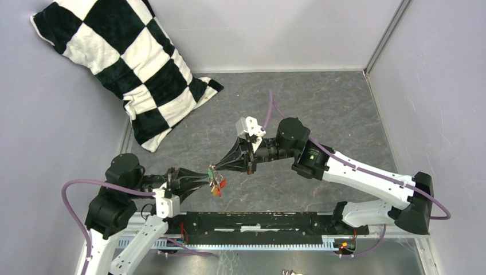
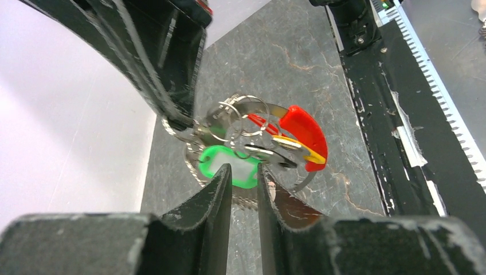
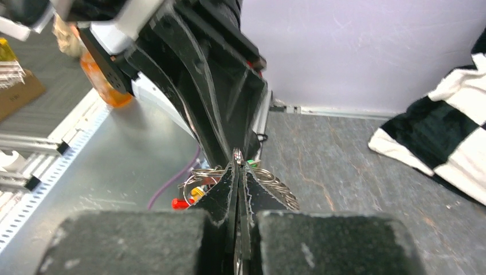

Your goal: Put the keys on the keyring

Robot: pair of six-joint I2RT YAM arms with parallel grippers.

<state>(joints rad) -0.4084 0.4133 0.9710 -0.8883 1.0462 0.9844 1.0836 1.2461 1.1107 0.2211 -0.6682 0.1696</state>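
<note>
The keyring (image 2: 192, 137), a coiled silver wire loop, hangs in the air above the grey tabletop. My right gripper (image 3: 238, 163) is shut on its wire. The keys dangle from it in a bunch: a green head (image 2: 229, 166), a red head (image 2: 304, 132) and a yellow one (image 2: 298, 148) among small rings. In the top view the bunch (image 1: 216, 184) hangs just below the two meeting gripper tips. My left gripper (image 2: 245, 172) is open, with a narrow gap between its fingers and nothing in it. Its tips sit just short of the green key.
A black-and-white checkered pillow (image 1: 132, 69) leans in the back left corner. Pale walls close in the table on three sides. A black rail (image 1: 258, 223) runs along the near edge between the arm bases.
</note>
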